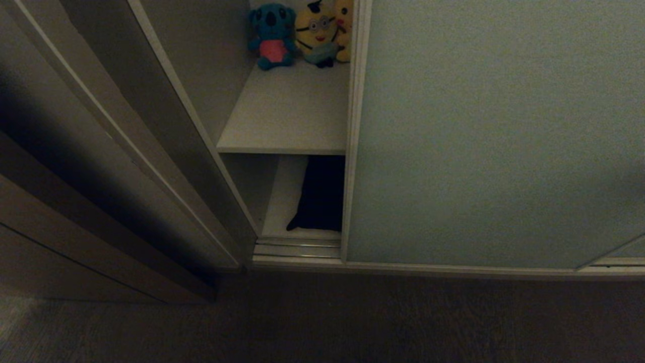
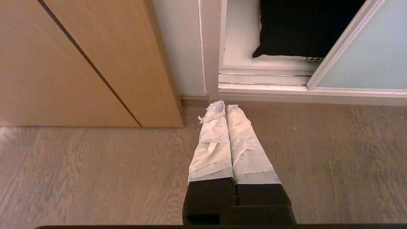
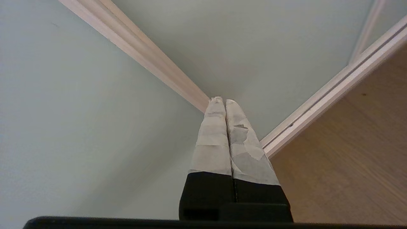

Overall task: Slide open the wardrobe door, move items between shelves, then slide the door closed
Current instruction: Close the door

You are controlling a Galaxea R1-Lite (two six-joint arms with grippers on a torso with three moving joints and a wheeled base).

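Wood-grain floor (image 1: 403,322) fills the foreground in the head view; neither arm shows there. Sliding wardrobe door (image 1: 494,131), pale grey-green with a thin light frame, covers most of the opening and leaves only a narrow gap at its left edge. Through that gap: 1 off-white shelf (image 1: 287,116) carrying 3 plush toys (image 1: 302,33) at the back, a blue one, a yellow one with goggles, and another yellow one mostly hidden by the door frame. Below it, on the bottom board just behind the floor track (image 1: 297,249), lies the black cushion, partly hidden by the door edge. Brown wooden side panel (image 1: 101,166) stands left of the gap.

Left gripper (image 2: 225,106): tape-wrapped fingers pressed together, holding nothing, hanging above the floor in front of the wardrobe's left corner post, with the black cushion and track beyond it.

Right gripper (image 3: 221,101): fingers clenched, empty, tips close to the door panel near where a frame strip meets the bottom rail; contact cannot be told.
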